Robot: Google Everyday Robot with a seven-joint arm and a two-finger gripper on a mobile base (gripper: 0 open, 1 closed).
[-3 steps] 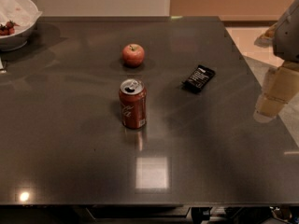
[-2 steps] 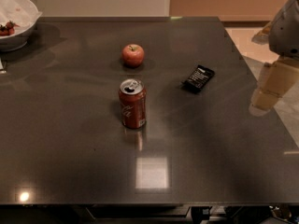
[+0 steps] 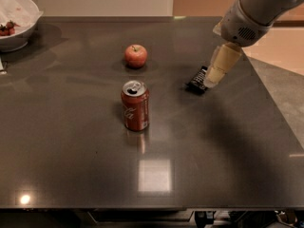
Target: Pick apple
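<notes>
The apple [image 3: 136, 56] is small, round and red with a yellowish patch and a short stem. It sits on the dark table [image 3: 71, 141], behind the soda can. My gripper [image 3: 216, 75] hangs from the white arm at the upper right, well to the right of the apple and apart from it. It hovers over a small black packet [image 3: 195, 81]. Nothing shows in the gripper.
A red soda can [image 3: 136, 105] with a silver top stands upright in front of the apple. A white bowl [image 3: 16, 20] with small dark-red fruits sits at the far left corner. The table's right edge runs diagonally past the arm.
The arm and gripper have swung in from the table's right edge to the left, now over the black packet. The apple, can and bowl have not moved.
</notes>
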